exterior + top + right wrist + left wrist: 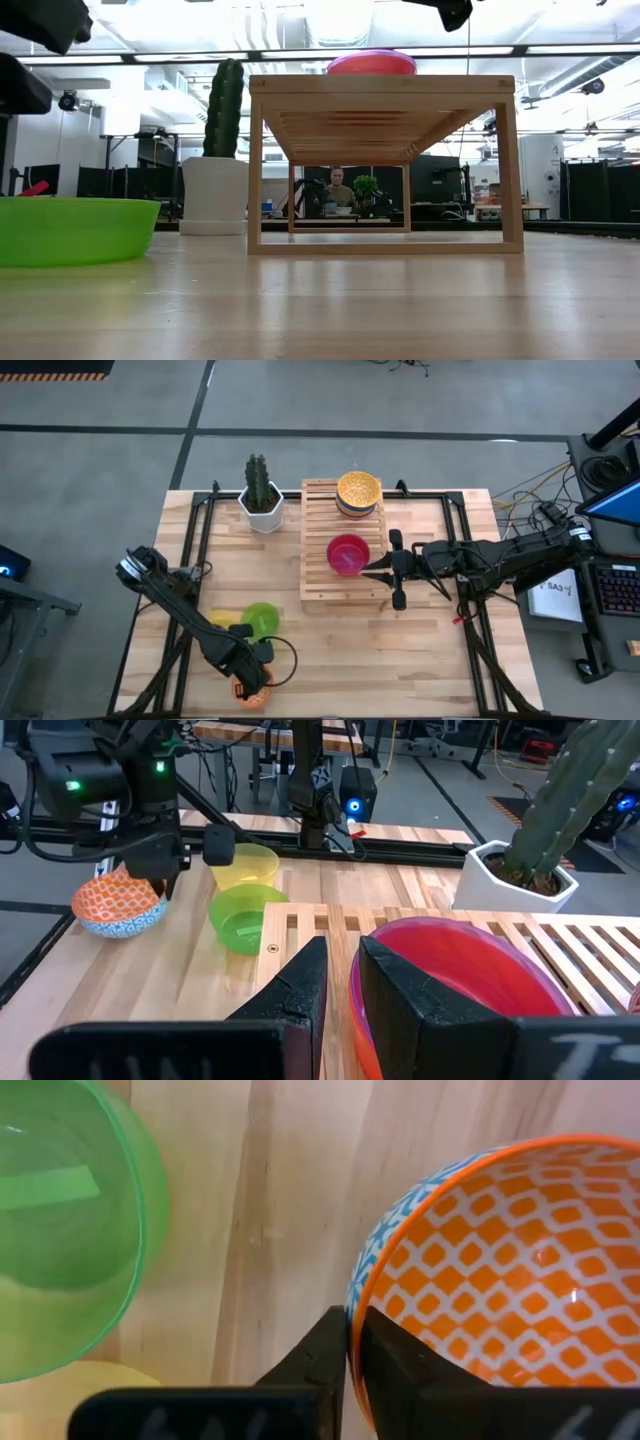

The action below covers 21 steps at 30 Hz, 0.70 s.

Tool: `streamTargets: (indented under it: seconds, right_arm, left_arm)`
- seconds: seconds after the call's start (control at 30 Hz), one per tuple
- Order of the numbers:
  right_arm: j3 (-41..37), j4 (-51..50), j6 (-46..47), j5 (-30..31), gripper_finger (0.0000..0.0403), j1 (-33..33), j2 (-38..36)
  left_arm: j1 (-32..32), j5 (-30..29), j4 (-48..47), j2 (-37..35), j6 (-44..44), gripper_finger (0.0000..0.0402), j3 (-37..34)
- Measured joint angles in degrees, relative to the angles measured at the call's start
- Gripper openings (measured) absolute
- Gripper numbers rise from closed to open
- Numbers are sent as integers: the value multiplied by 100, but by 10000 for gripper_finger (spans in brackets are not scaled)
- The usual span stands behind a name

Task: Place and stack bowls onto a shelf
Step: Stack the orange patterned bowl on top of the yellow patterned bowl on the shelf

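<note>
The shelf [320, 588] is a slatted wooden rack mid-table. A stack of bowls topped by a yellow lattice one [358, 493] sits on its far end. A red bowl with a purple outer rim [347, 553] is over its middle, and my right gripper [342, 945] is shut at that bowl's near-right rim. My left gripper [350, 1320] is near the table's near edge, shut on the orange lattice bowl [510, 1270]. A green bowl [261, 617] and a yellow bowl [228, 622] stand on the table beside it. My left gripper pinches the orange lattice bowl's rim [352, 1292], one finger inside and one outside, coming from above. The bowl stays upright with its base on the table [118, 920]. My right gripper has the red bowl's rim [372, 928] between its fingers, one finger [400, 1000] inside and one outside, slanting down from the table's right. The bowl is upright over the slats; whether its base rests on them I cannot tell.
A white pot with a cactus [261, 500] stands just left of the shelf's far end. Bare tabletop lies right of the shelf under the right arm and along the near edge. In the low view a person sits in the room beyond the shelf.
</note>
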Motion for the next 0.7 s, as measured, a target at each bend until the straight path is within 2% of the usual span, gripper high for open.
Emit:
streamTargets:
  seconds: [0.23, 0.33, 0.47, 0.57, 0.7]
  right_arm:
    - [0, -74, 10, 0, 53, 0, 0]
    - [0, -152, 93, 0, 53, 0, 0]
    - [2, -374, 152, -2, 53, 0, -18]
    - [2, -756, 146, -2, 53, 0, -114]
    - [2, -1164, 207, -1, 53, 0, -288]
  left_arm:
    - [-2, -159, -24, -316, 213, 3, 11]
    - [32, -474, -31, -634, 308, 3, 11]
    - [183, -1283, -76, -1311, 358, 2, 15]
    - [567, -1796, -283, -1870, 423, 2, 19]
    - [1374, -1865, -365, -2562, 1016, 1, 19]
